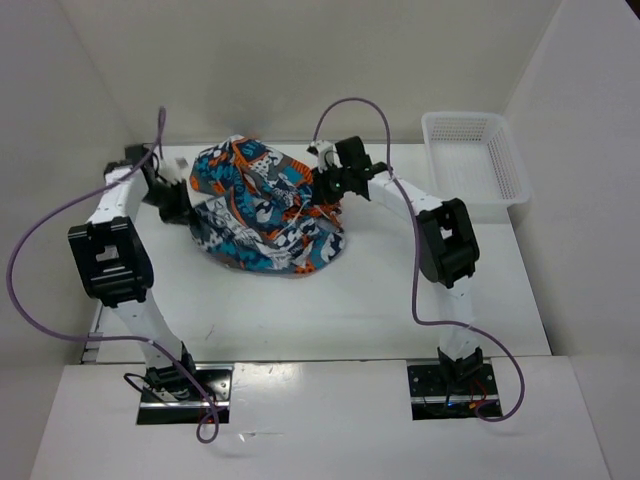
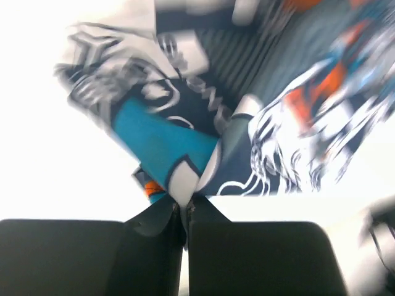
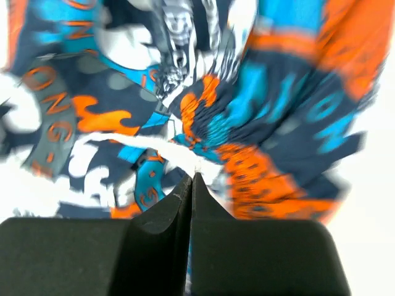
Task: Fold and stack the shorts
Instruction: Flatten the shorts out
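Shorts bunched in 1 heap on the table, upper centre of the top view; left gripper at the heap's left edge, jaws pinched on a fabric corner; right gripper at its right edge, clamped on a fold; white basket upper right, apart.

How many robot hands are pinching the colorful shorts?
2. The left hand pinches the shorts at their left edge. The right hand pinches their right edge. Neither hand is hidden.
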`<state>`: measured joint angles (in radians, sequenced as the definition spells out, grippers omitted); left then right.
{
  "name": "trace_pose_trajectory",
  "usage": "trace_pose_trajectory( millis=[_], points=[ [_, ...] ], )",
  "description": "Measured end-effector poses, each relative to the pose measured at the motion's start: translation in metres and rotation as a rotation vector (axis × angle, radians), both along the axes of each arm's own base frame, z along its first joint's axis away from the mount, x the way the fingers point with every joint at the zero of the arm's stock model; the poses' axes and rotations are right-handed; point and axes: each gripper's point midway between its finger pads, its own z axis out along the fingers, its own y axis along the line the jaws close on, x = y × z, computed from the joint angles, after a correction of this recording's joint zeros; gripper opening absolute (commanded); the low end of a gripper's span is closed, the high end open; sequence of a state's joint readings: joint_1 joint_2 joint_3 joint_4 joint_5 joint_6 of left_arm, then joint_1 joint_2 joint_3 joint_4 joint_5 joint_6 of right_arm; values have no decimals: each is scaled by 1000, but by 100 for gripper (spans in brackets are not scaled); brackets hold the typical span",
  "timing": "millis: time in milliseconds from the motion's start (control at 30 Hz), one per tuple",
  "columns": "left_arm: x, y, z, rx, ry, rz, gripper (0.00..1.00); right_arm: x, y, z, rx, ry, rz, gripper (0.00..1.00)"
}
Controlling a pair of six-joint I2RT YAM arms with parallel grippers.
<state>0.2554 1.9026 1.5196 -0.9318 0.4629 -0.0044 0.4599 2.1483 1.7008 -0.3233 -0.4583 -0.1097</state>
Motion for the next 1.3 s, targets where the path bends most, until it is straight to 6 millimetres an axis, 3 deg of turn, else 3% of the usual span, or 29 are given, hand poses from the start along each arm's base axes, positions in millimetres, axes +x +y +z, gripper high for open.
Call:
trace_pose_trajectory(
  millis=[133,267,400,500,533,567,600,633,700,767,933,967,1067,1133,1233,1300],
  points=[
    [54,28,72,108,-243,30,7,9,-10,49,74,-64,27,0],
    [72,24,118,163,-361,12,9,9,-56,81,82,-99,-21,0],
    [79,16,131,179,-383,-8,10,2,-107,95,61,-105,-108,0],
    [87,18,122,185,-367,-7,10,5,-146,92,23,-113,-205,0],
    [89,18,114,186,-349,-10,10,6,-160,86,-5,-112,-249,40],
    [90,17,105,187,-326,-12,10,5,-173,76,-36,-98,-291,72],
    [91,16,95,187,-303,-16,11,4,-185,63,-68,-74,-331,90],
    [91,13,84,186,-277,-23,12,1,-195,52,-102,-57,-357,96],
    [84,3,61,177,-214,-48,13,-10,-207,29,-158,-4,-391,96],
    [72,-12,42,165,-156,-83,13,-17,-211,21,-183,26,-408,96],
    [43,-38,10,140,-37,-145,13,-4,-197,44,-164,-31,-402,85],
    [38,-39,5,137,-19,-147,13,-2,-188,51,-163,-57,-378,77],
    [24,-37,-10,131,35,-143,13,-7,-137,67,-158,-131,-249,63],
    [13,-37,-18,126,71,-142,13,-24,-88,69,-140,-150,-121,58],
    [-1,-36,-25,126,105,-139,14,-42,-32,57,-103,-127,17,62],
    [-9,-36,-25,126,114,-139,15,-40,-19,38,-104,-93,41,67]
  ],
)
